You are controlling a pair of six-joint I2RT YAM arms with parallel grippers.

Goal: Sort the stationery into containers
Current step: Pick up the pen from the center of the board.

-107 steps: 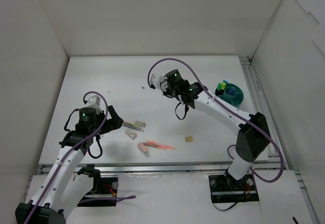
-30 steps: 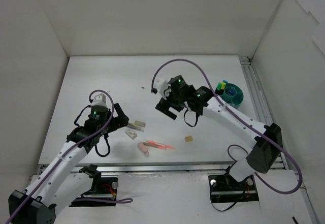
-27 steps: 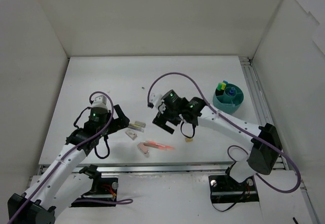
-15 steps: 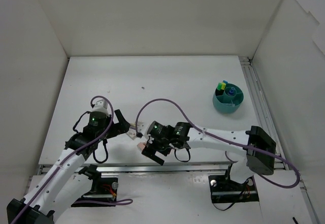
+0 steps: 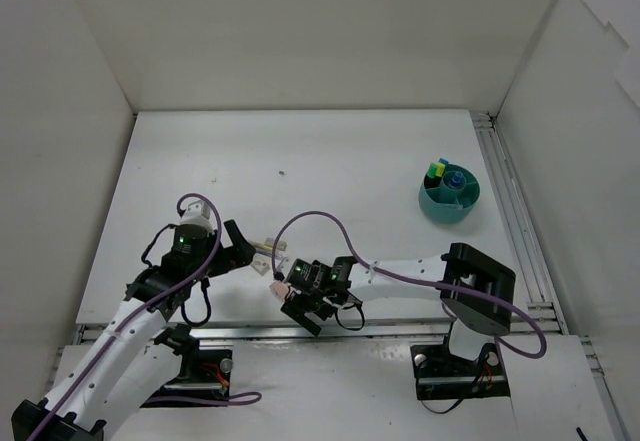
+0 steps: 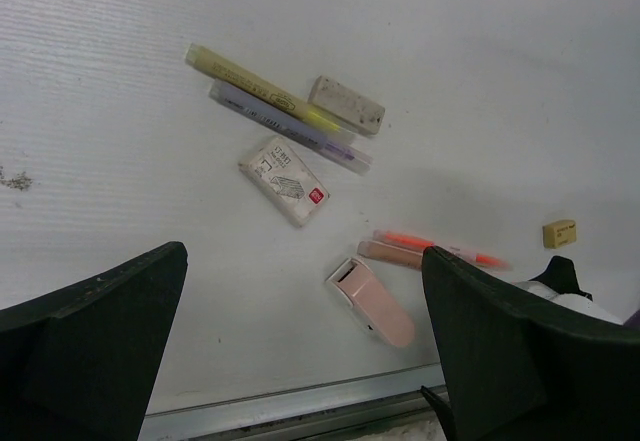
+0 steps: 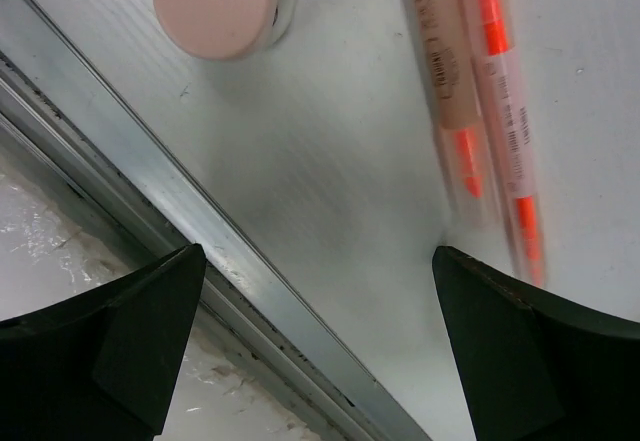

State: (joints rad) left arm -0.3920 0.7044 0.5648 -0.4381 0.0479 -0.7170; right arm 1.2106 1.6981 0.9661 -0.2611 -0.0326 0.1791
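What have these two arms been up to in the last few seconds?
The right claw swung from the middle of the white table down to its near edge, open above the pink and orange pens. The left claw, also open, edged slightly rightward. Nothing was taken or released; the small round teal plastic tub and the pens stayed put.

Print on the white eraser (image 6: 285, 179) and orange pens (image 7: 503, 131) is unreadable.

White table (image 5: 300, 161), metal rail (image 7: 230, 281), white walls (image 5: 300, 31)
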